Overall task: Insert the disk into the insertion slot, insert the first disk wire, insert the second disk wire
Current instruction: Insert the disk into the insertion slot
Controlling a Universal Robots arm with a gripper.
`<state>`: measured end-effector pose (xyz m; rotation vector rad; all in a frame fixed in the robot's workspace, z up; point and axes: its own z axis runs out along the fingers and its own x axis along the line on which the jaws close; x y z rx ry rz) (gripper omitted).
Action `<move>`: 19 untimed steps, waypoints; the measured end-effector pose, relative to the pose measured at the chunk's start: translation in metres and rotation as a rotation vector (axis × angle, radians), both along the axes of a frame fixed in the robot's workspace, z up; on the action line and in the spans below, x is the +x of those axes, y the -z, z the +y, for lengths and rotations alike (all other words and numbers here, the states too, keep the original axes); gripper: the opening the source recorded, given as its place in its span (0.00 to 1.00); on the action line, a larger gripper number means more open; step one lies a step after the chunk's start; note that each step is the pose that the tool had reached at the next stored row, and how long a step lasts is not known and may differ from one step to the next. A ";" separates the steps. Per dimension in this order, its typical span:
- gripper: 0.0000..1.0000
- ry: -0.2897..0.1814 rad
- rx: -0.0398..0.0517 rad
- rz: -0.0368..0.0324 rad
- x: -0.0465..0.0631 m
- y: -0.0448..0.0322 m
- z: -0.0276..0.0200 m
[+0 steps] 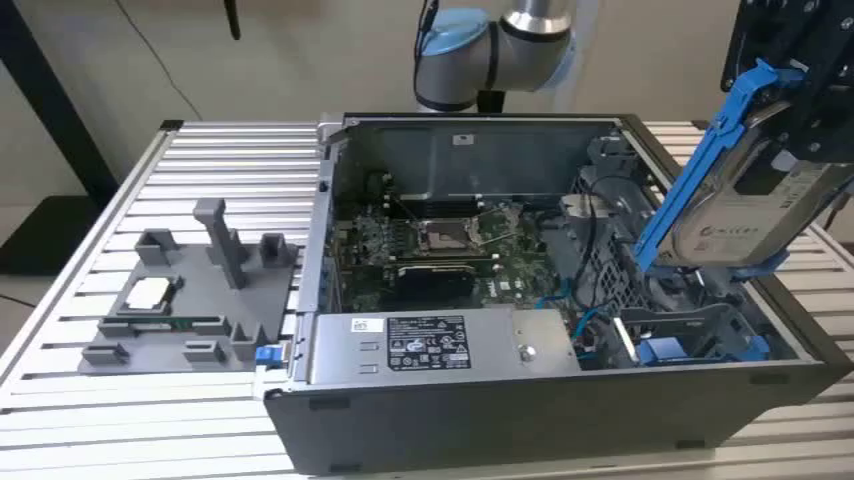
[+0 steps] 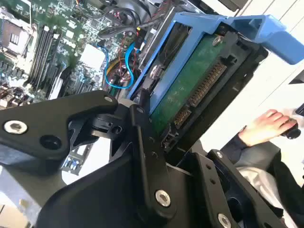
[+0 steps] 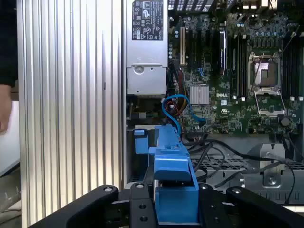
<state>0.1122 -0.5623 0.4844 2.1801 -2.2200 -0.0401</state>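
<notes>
We list the disk: silver-grey drive, white label, blue carrier frame, tilted steeply, raised above and apart from the insertion slot, a grey cage bay with blue fittings.

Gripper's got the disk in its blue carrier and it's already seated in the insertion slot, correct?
Not seated. The gripper holds the disk in its blue carrier, but tilted in the air over the case, clear of the insertion slot, as the exterior view shows.

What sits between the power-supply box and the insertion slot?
A blue cable runs down between the power-supply box and the insertion slot, in the exterior view.
</notes>
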 end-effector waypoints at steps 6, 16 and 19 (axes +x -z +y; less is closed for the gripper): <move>0.33 0.000 0.0000 0.0000 0.000 0.0000 0.0000; 0.33 0.000 -0.0002 -0.0042 0.000 0.0049 -0.0003; 0.33 0.000 -0.0001 -0.0096 0.000 0.0096 -0.0018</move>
